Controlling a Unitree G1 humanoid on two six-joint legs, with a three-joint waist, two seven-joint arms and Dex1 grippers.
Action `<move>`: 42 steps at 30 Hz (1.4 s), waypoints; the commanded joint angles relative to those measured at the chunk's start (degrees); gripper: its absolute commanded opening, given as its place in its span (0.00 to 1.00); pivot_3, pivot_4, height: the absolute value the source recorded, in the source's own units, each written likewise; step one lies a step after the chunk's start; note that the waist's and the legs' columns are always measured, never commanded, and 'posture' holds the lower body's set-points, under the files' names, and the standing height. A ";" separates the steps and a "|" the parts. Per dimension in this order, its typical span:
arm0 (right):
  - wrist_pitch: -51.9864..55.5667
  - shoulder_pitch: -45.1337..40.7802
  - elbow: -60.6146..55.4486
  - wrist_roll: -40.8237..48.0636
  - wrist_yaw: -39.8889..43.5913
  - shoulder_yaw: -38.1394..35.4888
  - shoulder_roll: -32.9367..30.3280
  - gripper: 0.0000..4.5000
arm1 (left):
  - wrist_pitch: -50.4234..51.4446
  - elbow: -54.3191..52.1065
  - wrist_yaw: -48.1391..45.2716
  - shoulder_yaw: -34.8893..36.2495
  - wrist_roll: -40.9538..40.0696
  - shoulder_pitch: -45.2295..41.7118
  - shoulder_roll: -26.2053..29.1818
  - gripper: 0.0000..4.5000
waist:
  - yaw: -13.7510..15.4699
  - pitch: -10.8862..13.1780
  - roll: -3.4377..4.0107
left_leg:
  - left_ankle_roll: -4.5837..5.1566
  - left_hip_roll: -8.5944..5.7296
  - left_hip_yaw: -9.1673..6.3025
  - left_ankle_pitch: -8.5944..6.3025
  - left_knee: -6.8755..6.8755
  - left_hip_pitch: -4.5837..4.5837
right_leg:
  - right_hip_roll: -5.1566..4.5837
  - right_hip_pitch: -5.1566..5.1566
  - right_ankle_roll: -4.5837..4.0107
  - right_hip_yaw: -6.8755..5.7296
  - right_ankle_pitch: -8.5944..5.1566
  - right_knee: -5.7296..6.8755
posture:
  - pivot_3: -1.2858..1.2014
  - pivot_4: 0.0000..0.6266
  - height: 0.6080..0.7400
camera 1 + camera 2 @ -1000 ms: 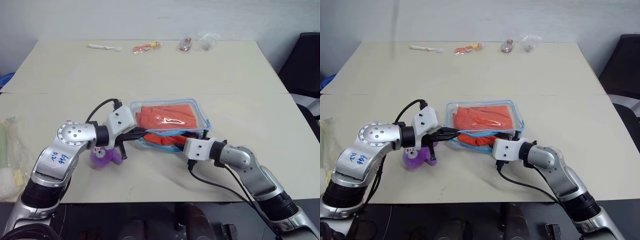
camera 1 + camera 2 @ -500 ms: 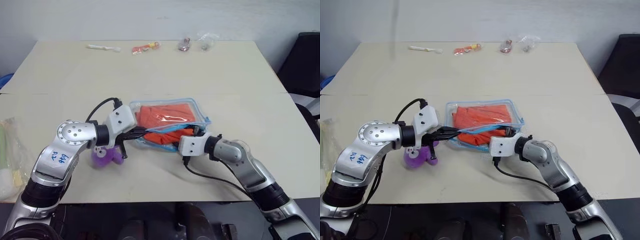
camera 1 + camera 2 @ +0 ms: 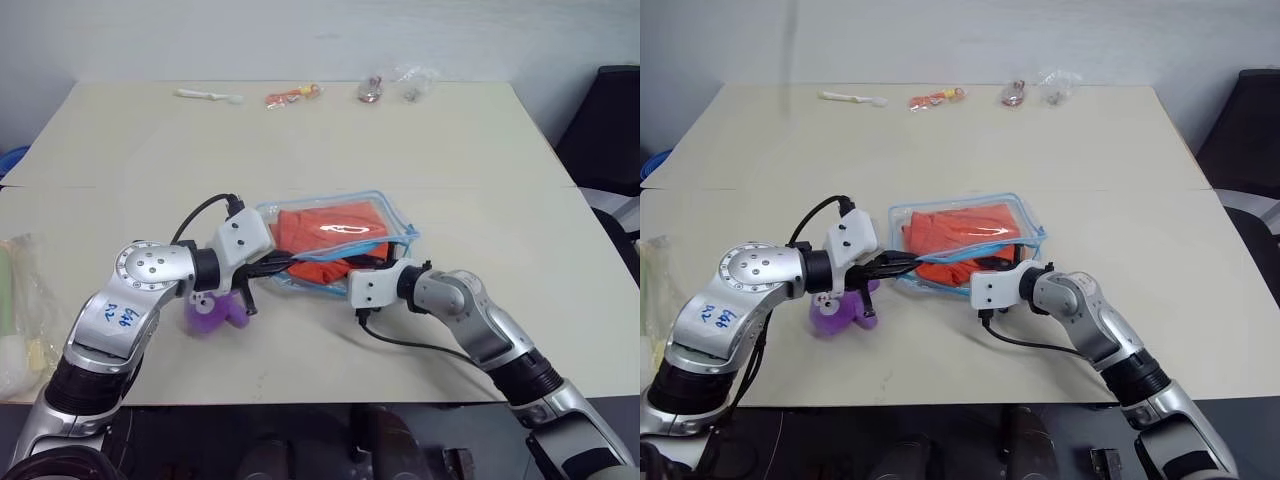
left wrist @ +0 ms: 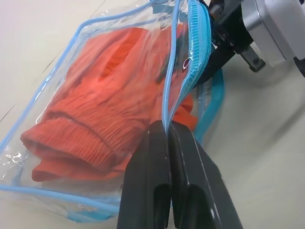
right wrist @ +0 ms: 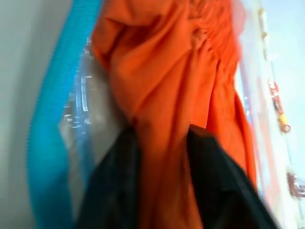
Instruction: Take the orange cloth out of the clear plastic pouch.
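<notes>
Since a moment ago we have pushed our right gripper (image 5: 159, 157) forward into the mouth of the clear plastic pouch (image 3: 400, 228), and the pouch has tilted a little on the worktop (image 3: 300, 150). Its jaws are now closing on a fold of the orange cloth (image 5: 162, 76), which still lies inside the pouch near the worktop's middle. Our left gripper (image 4: 167, 131) has its jaws pressed together on the pouch's blue zipper edge, holding the mouth up. We see the cloth as bright orange-red, soft and ribbed, gathered into creases under glossy film. The pouch is flat, rectangular and see-through, with a woven blue border. A fuzzy purple plush (image 3: 208, 315) sits just beside our left forearm.
</notes>
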 commanded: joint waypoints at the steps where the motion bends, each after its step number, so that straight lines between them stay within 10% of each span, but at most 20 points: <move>1: 1.12 0.70 -0.24 0.43 0.28 -1.02 0.12 0.01 | -1.10 -1.13 0.66 0.19 0.17 -1.15 -0.41 0.00 | 0.00 0.00 0.00 | 0.00 0.00 0.00 0.00 0.01 -0.01 | 0.00 0.00 0.00 0.00 0.00 0.00 | 0.52 0.24 1.00; 11: 8.68 5.20 -13.51 18.02 8.44 -7.41 1.31 0.01 | -1.61 2.04 4.06 -2.37 4.55 -2.47 -1.57 0.00 | 0.15 0.00 0.00 | 0.00 -0.02 -0.13 0.00 0.03 -0.07 | 0.01 -0.02 0.00 -0.07 0.00 -0.03 | 0.52 0.24 1.00; 27: 32.56 9.83 -38.13 59.20 24.03 -32.04 -18.45 0.01 | -5.25 11.75 7.20 -6.09 10.90 -5.60 -6.62 0.00 | 0.48 0.01 -0.01 | 0.01 -0.05 -0.13 0.00 0.04 -0.08 | 0.00 0.00 0.02 -0.06 0.02 -0.03 | 0.52 0.24 1.00; 34: 42.79 4.82 -34.98 73.06 23.94 -43.42 -27.46 0.00 | -4.94 11.04 5.51 -5.69 9.82 -4.09 -6.81 0.43 | 1.34 0.02 -0.01 | 0.03 -0.05 -0.11 -0.01 0.04 -0.08 | -0.01 -0.01 0.02 -0.05 0.02 -0.04 | 0.52 0.24 1.00; 42: 32.66 -2.65 -16.05 58.63 20.70 -39.16 -30.02 0.00 | -0.87 2.20 -4.30 -0.21 1.28 0.19 0.45 0.99 | 1.34 0.02 -0.04 | 0.03 -0.05 0.02 -0.01 0.02 -0.07 | -0.03 -0.04 0.04 0.04 0.03 -0.04 | 0.52 0.24 1.00</move>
